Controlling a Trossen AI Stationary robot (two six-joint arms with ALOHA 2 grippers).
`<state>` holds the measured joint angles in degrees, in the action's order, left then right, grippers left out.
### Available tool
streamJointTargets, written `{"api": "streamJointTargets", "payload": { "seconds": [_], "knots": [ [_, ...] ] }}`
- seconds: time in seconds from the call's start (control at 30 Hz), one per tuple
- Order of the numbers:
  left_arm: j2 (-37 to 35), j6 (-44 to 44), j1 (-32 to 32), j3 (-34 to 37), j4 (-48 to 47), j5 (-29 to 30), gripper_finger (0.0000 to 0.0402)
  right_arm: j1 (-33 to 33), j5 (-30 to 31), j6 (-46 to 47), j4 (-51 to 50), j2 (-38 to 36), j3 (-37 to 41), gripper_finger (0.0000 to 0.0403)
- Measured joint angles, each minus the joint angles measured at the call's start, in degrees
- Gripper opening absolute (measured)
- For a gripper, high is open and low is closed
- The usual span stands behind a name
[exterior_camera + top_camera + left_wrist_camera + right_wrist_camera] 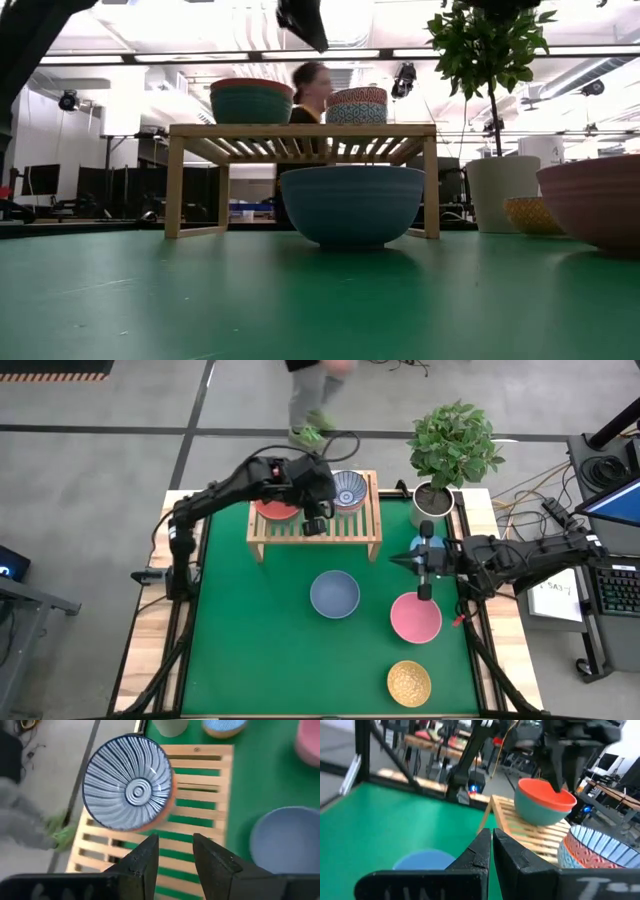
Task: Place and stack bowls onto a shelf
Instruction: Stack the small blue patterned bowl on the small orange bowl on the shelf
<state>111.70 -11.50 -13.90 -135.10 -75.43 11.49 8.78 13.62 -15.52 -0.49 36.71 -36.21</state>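
The light-wood shelf (pixel 315 532) stands at the table's far side. On it a red bowl sits nested in a green one (pixel 277 509) (pixel 251 100), and a dark blue striped bowl rests in an orange patterned one (pixel 349 490) (pixel 127 787). My left gripper (pixel 315 522) (pixel 175 842) hovers open above the shelf's slats, between the two stacks. On the green mat stand a blue-grey bowl (pixel 334 594), a pink bowl (pixel 415 617) and a yellow bowl (pixel 409 682). A light blue bowl (pixel 416 544) lies partly under my right arm. My right gripper (pixel 396 561) (pixel 491 847) is shut, right of the shelf.
A white pot with a green plant (pixel 435 500) stands at the table's far right corner, beside the shelf. A person (pixel 312 400) walks past beyond the far edge. Bare mat (pixel 250 650) spreads over the near left part of the table.
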Motion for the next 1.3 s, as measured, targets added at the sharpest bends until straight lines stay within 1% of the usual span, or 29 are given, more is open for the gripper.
{"api": "streamJointTargets", "payload": {
  "seconds": [0.17, 0.27, 0.33, 0.43, 0.57, 0.7, 0.83, 0.9, 1.13, 1.23, 1.3],
  "knots": [
    [-6.00, 3.14, 5.06, 3.15, -0.20, -0.04, 0.0094, -1.12, 0.68, 3.59, 7.04, 4.99, 0.00, 0.0009],
    [-10.51, 3.97, 8.25, 7.21, 2.23, -0.04, 0.0089, -2.24, 5.51, 3.96, 12.66, 8.63, 0.00, 0.0009],
    [-13.91, 4.38, 10.41, 11.44, 5.82, -0.02, 0.0086, -3.31, 8.77, 3.56, 16.47, 10.93, 0.00, 0.0009],
    [-19.73, 5.02, 13.42, 19.61, 12.56, 0.02, 0.0084, -5.58, 9.39, 3.06, 22.47, 13.76, -0.02, 0.0009],
    [-27.70, 7.00, 16.72, 32.78, 22.60, 0.05, 0.0084, -8.46, 12.01, 4.68, 23.44, 17.37, -3.52, 0.0009],
    [-35.20, 8.80, 20.15, 46.05, 32.62, 2.59, 0.0084, -11.21, 12.59, 4.81, 21.73, 21.34, -8.44, 0.0009],
    [-41.56, 9.50, 23.05, 57.45, 42.18, 6.74, 0.0084, -14.33, 15.04, 6.97, 15.90, 25.36, -13.84, 0.0009],
    [-44.34, 9.69, 23.88, 62.16, 46.46, 7.57, 0.0084, -16.04, 16.68, 8.57, 12.49, 27.59, -16.37, 0.0009],
    [-52.76, 10.76, 24.77, 75.44, 59.00, 7.65, 0.0084, -20.30, 22.68, 11.51, 2.29, 34.79, -23.00, 0.0009],
    [-55.49, 11.26, 24.75, 79.39, 62.48, 7.69, 0.0084, -21.53, 23.11, 13.00, -1.85, 36.52, -25.29, 0.0009],
    [-56.96, 11.66, 24.75, 81.17, 63.98, 7.67, 0.0084, -21.77, 23.08, 13.70, -2.49, 37.33, -25.91, 0.0009]
  ]
}}
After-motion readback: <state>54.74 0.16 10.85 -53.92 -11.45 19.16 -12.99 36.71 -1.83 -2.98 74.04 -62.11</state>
